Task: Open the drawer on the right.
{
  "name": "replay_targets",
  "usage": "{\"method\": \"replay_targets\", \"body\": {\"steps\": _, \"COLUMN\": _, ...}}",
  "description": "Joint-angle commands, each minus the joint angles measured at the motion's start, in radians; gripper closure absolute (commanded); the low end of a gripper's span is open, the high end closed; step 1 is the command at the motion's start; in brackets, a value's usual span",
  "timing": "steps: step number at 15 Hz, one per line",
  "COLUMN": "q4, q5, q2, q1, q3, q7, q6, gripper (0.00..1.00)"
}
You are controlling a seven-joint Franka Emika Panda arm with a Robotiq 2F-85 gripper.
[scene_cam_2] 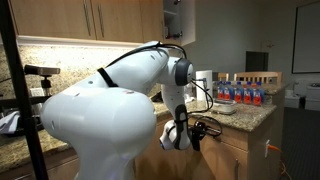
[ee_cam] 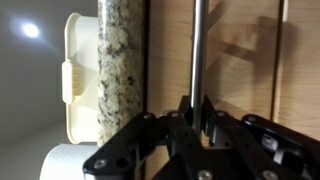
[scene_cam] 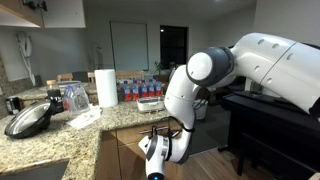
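Black gripper (ee_cam: 197, 112) clamped on slim silver handle (ee_cam: 198, 50), tan woodgrain drawer (ee_cam: 240, 60)

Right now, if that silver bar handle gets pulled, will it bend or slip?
Likely stiff: the bar handle looks like straight metal. Its smooth shine suggests it could slip, though the gripper is shut around it.

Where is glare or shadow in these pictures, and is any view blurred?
Wrist view: a light spot glares upper left; the bar handle throws a soft shadow on the drawer front. In an exterior view, the near arm looks out of focus.
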Motion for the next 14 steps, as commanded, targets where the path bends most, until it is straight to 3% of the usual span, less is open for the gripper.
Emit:
{"method": "replay_targets", "body": {"steps": 1, "q4": -0.037, "q5": 0.008, "q2": -0.006, "q1": -0.017, "q3": 0.007, "q7": -0.027, "q6": 0.01, "gripper": 0.93}}
{"method": "replay_targets", "body": {"steps": 14, "q4": -0.105, "q5": 0.049, "q2": -0.038, "q1": -0.017, "q3": 0.037, "q7": -0.032, "q6": 0.017, "gripper": 0.92}}
